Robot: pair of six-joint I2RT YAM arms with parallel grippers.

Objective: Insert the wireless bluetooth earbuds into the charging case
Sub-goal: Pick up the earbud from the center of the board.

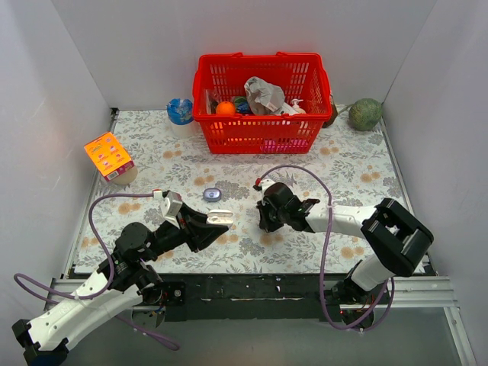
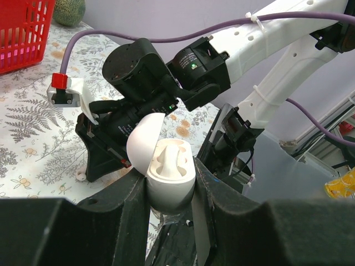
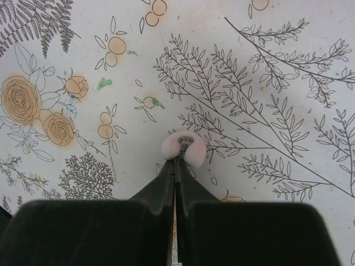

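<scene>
Floral mat [image 1: 343, 175] covers the table inside white walls, with a red basket [image 1: 259, 99] at the far edge.

Left gripper [image 1: 216, 222]: jaws clamped on the charging case [image 2: 166, 177] and holding it clear of the mat. The case lid is hinged open to one side, and the white moulded recesses face the wrist camera.

Right gripper [image 1: 263, 219]: fingers pressed together and pointing down at the mat. A whitish earbud [image 3: 169, 147] lies on the mat at their very tips, curled around them.

Relative position: the case sits just left of the right gripper, with a small gap between them. The earbud is outside the case.

A small bluish-white piece [image 1: 212, 195] lies on the mat just beyond the left gripper. It is too small to identify.
</scene>
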